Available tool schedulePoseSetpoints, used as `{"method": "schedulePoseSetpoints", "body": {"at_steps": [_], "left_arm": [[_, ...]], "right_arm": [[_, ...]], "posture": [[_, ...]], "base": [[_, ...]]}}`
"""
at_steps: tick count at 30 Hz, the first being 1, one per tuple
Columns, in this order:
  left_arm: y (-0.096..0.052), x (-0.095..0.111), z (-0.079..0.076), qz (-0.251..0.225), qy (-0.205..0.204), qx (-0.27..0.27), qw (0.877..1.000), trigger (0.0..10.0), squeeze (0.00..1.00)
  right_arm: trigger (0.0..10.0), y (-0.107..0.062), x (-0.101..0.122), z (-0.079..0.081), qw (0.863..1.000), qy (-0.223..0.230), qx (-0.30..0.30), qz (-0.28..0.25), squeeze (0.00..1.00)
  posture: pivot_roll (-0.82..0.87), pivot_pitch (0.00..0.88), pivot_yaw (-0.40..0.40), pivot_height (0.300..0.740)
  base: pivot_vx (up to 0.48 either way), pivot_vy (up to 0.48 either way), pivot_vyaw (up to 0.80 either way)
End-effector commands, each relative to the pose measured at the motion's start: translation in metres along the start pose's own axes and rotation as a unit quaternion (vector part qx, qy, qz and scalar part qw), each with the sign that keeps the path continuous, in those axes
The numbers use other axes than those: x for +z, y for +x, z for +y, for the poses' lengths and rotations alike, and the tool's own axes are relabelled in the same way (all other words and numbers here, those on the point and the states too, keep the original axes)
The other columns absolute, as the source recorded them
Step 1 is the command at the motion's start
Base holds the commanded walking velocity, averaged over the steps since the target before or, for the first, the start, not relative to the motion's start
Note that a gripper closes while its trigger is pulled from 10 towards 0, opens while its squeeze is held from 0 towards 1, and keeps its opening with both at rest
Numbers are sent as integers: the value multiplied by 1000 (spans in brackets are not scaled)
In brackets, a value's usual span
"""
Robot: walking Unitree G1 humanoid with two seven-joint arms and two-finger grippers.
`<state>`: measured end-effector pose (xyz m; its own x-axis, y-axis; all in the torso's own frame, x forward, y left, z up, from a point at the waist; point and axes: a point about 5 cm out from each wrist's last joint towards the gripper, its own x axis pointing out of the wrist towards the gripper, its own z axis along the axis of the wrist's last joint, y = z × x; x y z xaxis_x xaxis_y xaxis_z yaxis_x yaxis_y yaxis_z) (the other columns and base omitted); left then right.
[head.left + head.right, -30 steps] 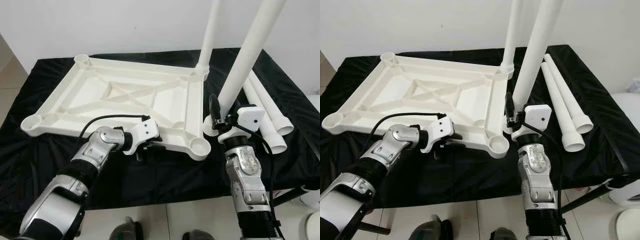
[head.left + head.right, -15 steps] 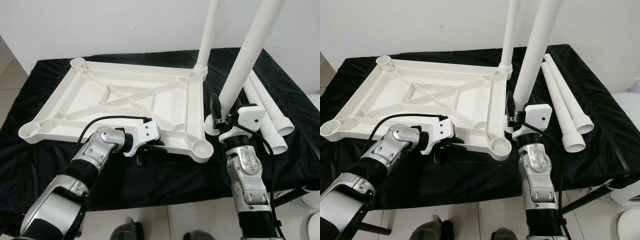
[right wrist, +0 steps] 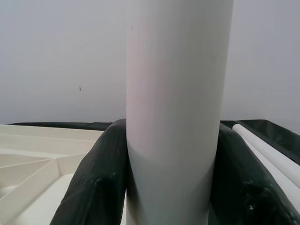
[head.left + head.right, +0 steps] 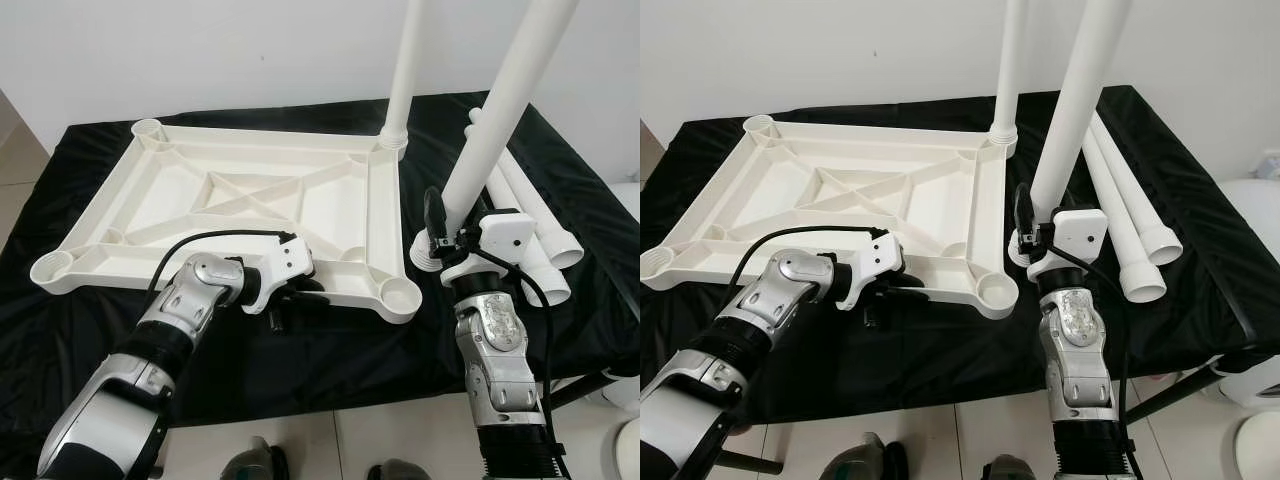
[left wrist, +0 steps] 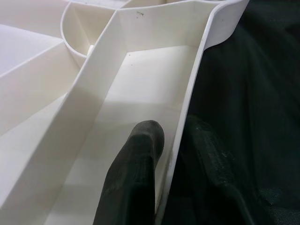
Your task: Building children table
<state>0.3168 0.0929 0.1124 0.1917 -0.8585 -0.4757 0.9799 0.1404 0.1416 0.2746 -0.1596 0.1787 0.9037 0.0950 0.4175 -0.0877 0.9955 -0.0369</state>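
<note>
Tabletop (image 4: 250, 200) slid left, rim clamped in left end effector (image 5: 171, 154)

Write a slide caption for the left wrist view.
Left claw pinches the near rim of the upturned white tabletop, one finger inside, one outside over the black cloth.

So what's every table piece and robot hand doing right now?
Tabletop: upside down on the black cloth, near edge pinched by left gripper.
Fitted leg: upright in the far right corner socket.
Held leg: tilted, clamped by right gripper, beside the near right socket.
Spare legs: lying flat.
</note>
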Motion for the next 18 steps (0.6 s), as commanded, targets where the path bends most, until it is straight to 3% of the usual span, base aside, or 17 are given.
{"method": "schedulePoseSetpoints", "body": {"at_steps": [1,10,18], "left_arm": [[-11,-22,6,19,-53,93,994,10000,0],[-8,-18,4,18,-87,163,983,10000,0],[-12,-19,-2,27,-104,186,977,10000,0]], "right_arm": [[10000,1,4,0,1000,-3,3,-7,0],[10000,0,5,0,1000,-5,6,-7,0],[10000,-1,5,1,1000,-5,7,-6,0]], "posture": [[-13,58,88,740],[-17,56,92,740],[-19,45,92,740]], "base": [[0,0,0],[0,0,0],[0,0,0]]}}
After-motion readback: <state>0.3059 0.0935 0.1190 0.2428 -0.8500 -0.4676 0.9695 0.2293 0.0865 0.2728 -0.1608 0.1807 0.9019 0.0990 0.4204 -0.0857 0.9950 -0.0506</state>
